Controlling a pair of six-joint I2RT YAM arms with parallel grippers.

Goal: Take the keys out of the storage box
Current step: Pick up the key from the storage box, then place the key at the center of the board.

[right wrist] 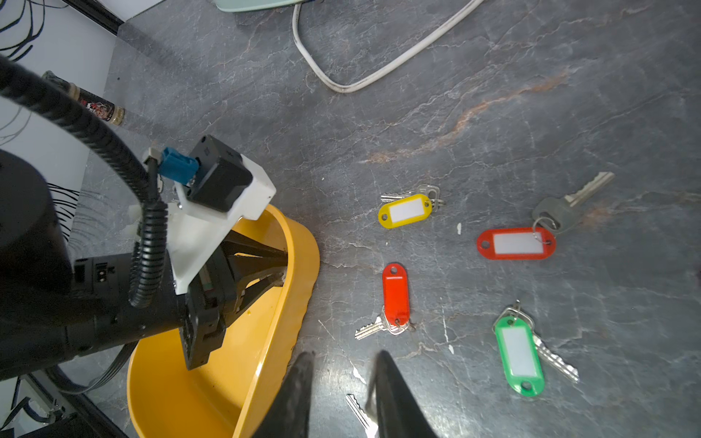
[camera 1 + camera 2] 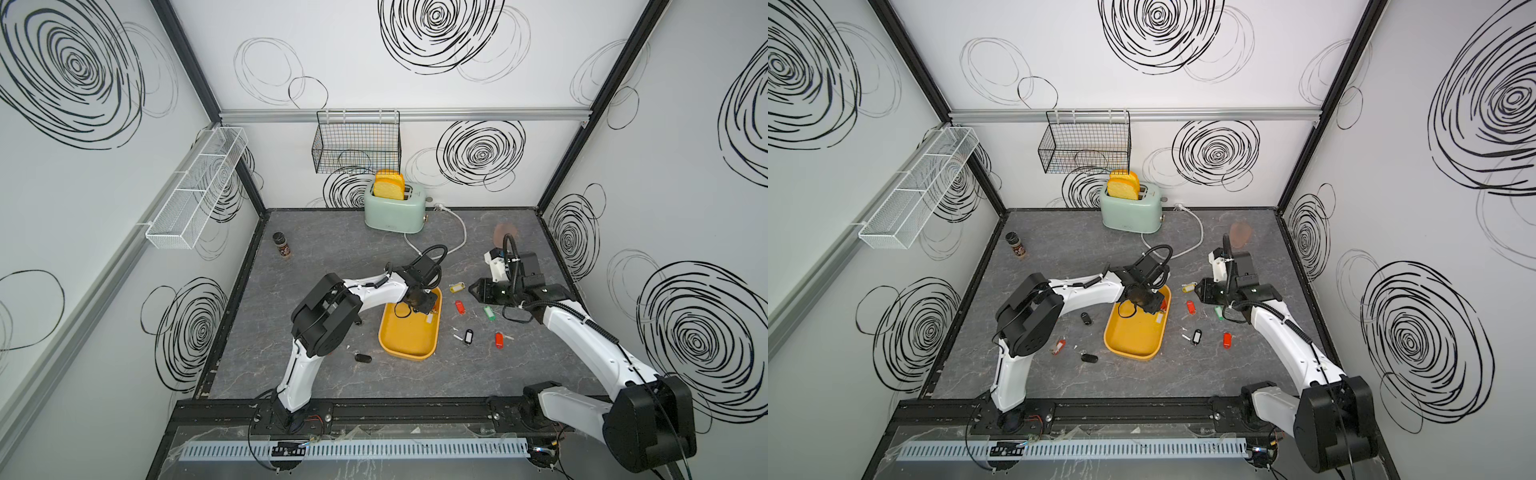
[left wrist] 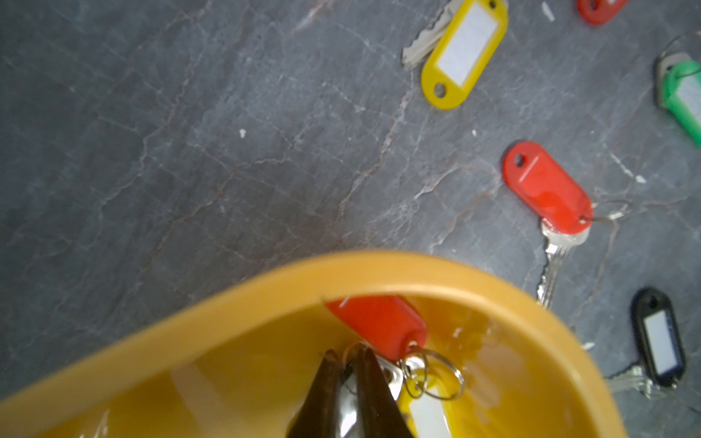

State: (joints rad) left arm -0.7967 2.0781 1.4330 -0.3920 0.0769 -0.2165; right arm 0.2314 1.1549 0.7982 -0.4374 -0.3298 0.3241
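Note:
The yellow storage box [image 2: 405, 338] [image 2: 1133, 336] lies mid-table. My left gripper [image 3: 347, 356] [image 2: 431, 305] reaches into its far right corner and is shut on the metal key of a red-tagged key [image 3: 379, 326], whose ring hangs beside the fingertips. A yellow-tagged key [image 3: 426, 413] lies under it in the box, and its white label shows there. Several keys lie on the table to the right: yellow [image 1: 406, 210], red [image 1: 396, 295], green [image 1: 519, 356], another red [image 1: 516, 243]. My right gripper [image 1: 343, 356] [image 2: 473, 289] hovers open over the table beside the box's rim [image 1: 299, 273].
A mint toaster [image 2: 394, 208] with bread stands at the back, its white cord [image 2: 459, 237] trailing forward. A spice bottle [image 2: 281, 245] stands at the back left. More keys lie left of the box [image 2: 1086, 318] [image 2: 1059, 346] [image 2: 1089, 358]. A black wire basket [image 2: 356, 143] and a white mesh rack [image 2: 195, 191] hang on the walls.

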